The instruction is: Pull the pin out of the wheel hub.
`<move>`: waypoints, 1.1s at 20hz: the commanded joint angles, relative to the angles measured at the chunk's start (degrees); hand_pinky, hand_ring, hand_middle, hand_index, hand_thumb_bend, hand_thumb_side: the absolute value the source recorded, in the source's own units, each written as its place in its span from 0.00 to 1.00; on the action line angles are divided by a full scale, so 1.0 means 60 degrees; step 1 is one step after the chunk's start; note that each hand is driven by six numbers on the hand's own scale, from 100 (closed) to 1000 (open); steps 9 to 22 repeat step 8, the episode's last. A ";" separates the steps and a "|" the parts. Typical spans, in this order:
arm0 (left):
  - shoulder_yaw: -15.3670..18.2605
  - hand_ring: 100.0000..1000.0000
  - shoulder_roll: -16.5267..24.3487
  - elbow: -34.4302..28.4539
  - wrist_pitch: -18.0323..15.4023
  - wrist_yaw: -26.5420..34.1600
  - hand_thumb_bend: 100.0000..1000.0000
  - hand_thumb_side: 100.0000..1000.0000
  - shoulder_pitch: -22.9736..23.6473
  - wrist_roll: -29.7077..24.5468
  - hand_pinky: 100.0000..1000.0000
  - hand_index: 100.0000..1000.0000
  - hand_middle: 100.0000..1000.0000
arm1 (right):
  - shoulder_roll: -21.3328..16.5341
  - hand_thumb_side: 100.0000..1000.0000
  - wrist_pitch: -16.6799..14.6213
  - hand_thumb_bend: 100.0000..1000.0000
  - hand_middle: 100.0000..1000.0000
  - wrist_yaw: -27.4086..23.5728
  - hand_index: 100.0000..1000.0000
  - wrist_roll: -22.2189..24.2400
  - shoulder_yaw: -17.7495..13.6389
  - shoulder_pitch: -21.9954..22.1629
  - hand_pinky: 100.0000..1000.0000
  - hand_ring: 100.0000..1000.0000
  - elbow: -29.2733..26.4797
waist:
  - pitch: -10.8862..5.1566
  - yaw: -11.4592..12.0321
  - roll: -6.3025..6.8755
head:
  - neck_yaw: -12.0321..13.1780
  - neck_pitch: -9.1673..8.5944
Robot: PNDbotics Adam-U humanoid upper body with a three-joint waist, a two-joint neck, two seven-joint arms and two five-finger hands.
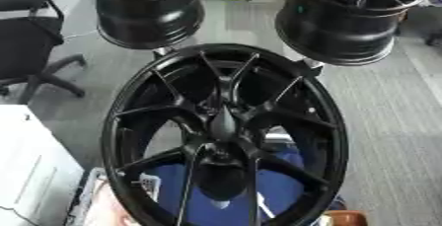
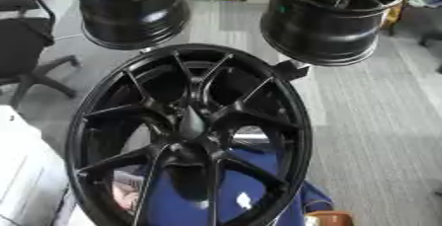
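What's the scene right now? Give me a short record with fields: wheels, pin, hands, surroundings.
near wheel: large black spoked wheel hub, fills the centre, face toward the camera
far wheels: two more black wheels, upper left and upper right
pin: dark tapered piece at the hub centre; cannot confirm it is the pin
hands: neither robot hand in view
behind the spokes: something blue
surroundings: black office chair at left, grey floor

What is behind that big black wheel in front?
Through the spokes of the big black wheel shows something blue low down, and gray floor beyond. Two more black wheels stand farther back. The spokes and center cover the rest. No robot hand shows.
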 commanded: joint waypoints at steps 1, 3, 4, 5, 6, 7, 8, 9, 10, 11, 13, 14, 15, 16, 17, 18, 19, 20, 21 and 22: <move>0.0045 0.59 -0.0575 -0.0530 -0.0586 0.0685 0.21 0.33 -0.0391 0.1019 0.58 0.71 0.58 | -0.0210 0.00 -0.0106 0.00 0.75 -0.0016 0.81 0.0036 -0.0158 -0.0203 0.85 0.68 -0.0055 | -0.0121 -0.0050 -0.0030 | -0.0015 -0.0103; 0.0031 0.59 -0.0997 -0.0729 -0.0742 0.0863 0.21 0.34 -0.0496 0.1230 0.58 0.70 0.58 | -0.0206 0.00 -0.0170 0.00 0.75 0.0016 0.81 0.0077 -0.0179 -0.0251 0.85 0.68 -0.0055 | -0.0110 -0.0080 -0.0045 | -0.0040 -0.0113; 0.0032 0.59 -0.1138 -0.0806 -0.0757 0.0932 0.20 0.34 -0.0524 0.1279 0.58 0.70 0.58 | -0.0203 0.00 -0.0205 0.00 0.75 0.0029 0.81 0.0099 -0.0186 -0.0273 0.85 0.68 -0.0055 | -0.0104 -0.0089 -0.0049 | -0.0053 -0.0117; 0.0023 0.59 -0.1236 -0.0858 -0.0745 0.0986 0.20 0.34 -0.0537 0.1293 0.58 0.70 0.58 | -0.0204 0.00 -0.0246 0.00 0.75 0.0039 0.81 0.0125 -0.0184 -0.0295 0.85 0.68 -0.0055 | -0.0100 -0.0097 -0.0050 | -0.0060 -0.0127; 0.0017 0.59 -0.1291 -0.0887 -0.0729 0.1025 0.20 0.34 -0.0543 0.1295 0.58 0.70 0.58 | -0.0204 0.00 -0.0281 0.00 0.75 0.0050 0.81 0.0152 -0.0183 -0.0311 0.85 0.68 -0.0055 | -0.0097 -0.0102 -0.0050 | -0.0063 -0.0138; 0.0015 0.59 -0.1324 -0.0901 -0.0722 0.1050 0.20 0.34 -0.0545 0.1295 0.58 0.70 0.58 | -0.0203 0.00 -0.0311 0.00 0.75 0.0061 0.81 0.0173 -0.0185 -0.0325 0.85 0.68 -0.0055 | -0.0095 -0.0106 -0.0048 | -0.0069 -0.0147; 0.0018 0.59 -0.1345 -0.0908 -0.0726 0.1064 0.20 0.35 -0.0546 0.1291 0.58 0.71 0.58 | -0.0201 0.00 -0.0329 0.00 0.75 0.0071 0.81 0.0186 -0.0191 -0.0333 0.85 0.68 -0.0055 | -0.0096 -0.0108 -0.0047 | -0.0075 -0.0151; 0.0018 0.59 -0.1345 -0.0908 -0.0726 0.1064 0.20 0.35 -0.0546 0.1291 0.58 0.71 0.58 | -0.0201 0.00 -0.0329 0.00 0.75 0.0071 0.81 0.0186 -0.0191 -0.0333 0.85 0.68 -0.0055 | -0.0096 -0.0108 -0.0047 | -0.0075 -0.0151; 0.0018 0.59 -0.1345 -0.0908 -0.0726 0.1064 0.20 0.35 -0.0546 0.1291 0.58 0.71 0.58 | -0.0201 0.00 -0.0329 0.00 0.75 0.0071 0.81 0.0186 -0.0191 -0.0333 0.85 0.68 -0.0055 | -0.0096 -0.0108 -0.0047 | -0.0075 -0.0151; 0.0018 0.59 -0.1345 -0.0908 -0.0726 0.1064 0.20 0.35 -0.0546 0.1291 0.58 0.71 0.58 | -0.0201 0.00 -0.0329 0.00 0.75 0.0071 0.81 0.0186 -0.0191 -0.0333 0.85 0.68 -0.0055 | -0.0096 -0.0108 -0.0047 | -0.0075 -0.0151; 0.0018 0.59 -0.1345 -0.0908 -0.0726 0.1064 0.20 0.35 -0.0546 0.1291 0.58 0.71 0.58 | -0.0201 0.00 -0.0329 0.00 0.75 0.0071 0.81 0.0186 -0.0191 -0.0333 0.85 0.68 -0.0055 | -0.0096 -0.0108 -0.0047 | -0.0075 -0.0151; 0.0018 0.59 -0.1345 -0.0908 -0.0726 0.1064 0.20 0.35 -0.0546 0.1291 0.58 0.71 0.58 | -0.0201 0.00 -0.0329 0.00 0.75 0.0071 0.81 0.0186 -0.0191 -0.0333 0.85 0.68 -0.0055 | -0.0096 -0.0108 -0.0047 | -0.0075 -0.0151; 0.0018 0.59 -0.1345 -0.0908 -0.0726 0.1064 0.20 0.35 -0.0546 0.1291 0.58 0.71 0.58 | -0.0201 0.00 -0.0329 0.00 0.75 0.0071 0.81 0.0186 -0.0191 -0.0333 0.85 0.68 -0.0055 | -0.0096 -0.0108 -0.0047 | -0.0075 -0.0151; 0.0018 0.59 -0.1345 -0.0908 -0.0726 0.1064 0.20 0.35 -0.0546 0.1291 0.58 0.71 0.58 | -0.0201 0.00 -0.0329 0.00 0.75 0.0071 0.81 0.0186 -0.0191 -0.0333 0.85 0.68 -0.0055 | -0.0096 -0.0108 -0.0047 | -0.0075 -0.0151; 0.0018 0.59 -0.1345 -0.0908 -0.0726 0.1064 0.20 0.35 -0.0546 0.1291 0.58 0.71 0.58 | -0.0201 0.00 -0.0329 0.00 0.75 0.0071 0.81 0.0186 -0.0191 -0.0333 0.85 0.68 -0.0055 | -0.0096 -0.0108 -0.0047 | -0.0075 -0.0151; 0.0018 0.59 -0.1345 -0.0908 -0.0726 0.1064 0.20 0.35 -0.0546 0.1291 0.58 0.71 0.58 | -0.0201 0.00 -0.0329 0.00 0.75 0.0071 0.81 0.0186 -0.0191 -0.0333 0.85 0.68 -0.0055 | -0.0096 -0.0108 -0.0047 | -0.0075 -0.0151; 0.0018 0.59 -0.1345 -0.0908 -0.0726 0.1064 0.20 0.35 -0.0546 0.1291 0.58 0.71 0.58 | -0.0201 0.00 -0.0329 0.00 0.75 0.0071 0.81 0.0186 -0.0191 -0.0333 0.85 0.68 -0.0055 | -0.0096 -0.0108 -0.0047 | -0.0075 -0.0151; 0.0018 0.59 -0.1345 -0.0908 -0.0726 0.1064 0.20 0.35 -0.0546 0.1291 0.58 0.71 0.58 | -0.0201 0.00 -0.0329 0.00 0.75 0.0071 0.81 0.0186 -0.0191 -0.0333 0.85 0.68 -0.0055 | -0.0096 -0.0108 -0.0047 | -0.0075 -0.0151; 0.0018 0.59 -0.1345 -0.0908 -0.0726 0.1064 0.20 0.35 -0.0546 0.1291 0.58 0.71 0.58 | -0.0201 0.00 -0.0329 0.00 0.75 0.0071 0.81 0.0186 -0.0191 -0.0333 0.85 0.68 -0.0055 | -0.0096 -0.0108 -0.0047 | -0.0075 -0.0151; 0.0018 0.59 -0.1345 -0.0908 -0.0726 0.1064 0.20 0.35 -0.0546 0.1291 0.58 0.71 0.58 | -0.0201 0.00 -0.0329 0.00 0.75 0.0071 0.81 0.0186 -0.0191 -0.0333 0.85 0.68 -0.0055 | -0.0096 -0.0108 -0.0047 | -0.0075 -0.0151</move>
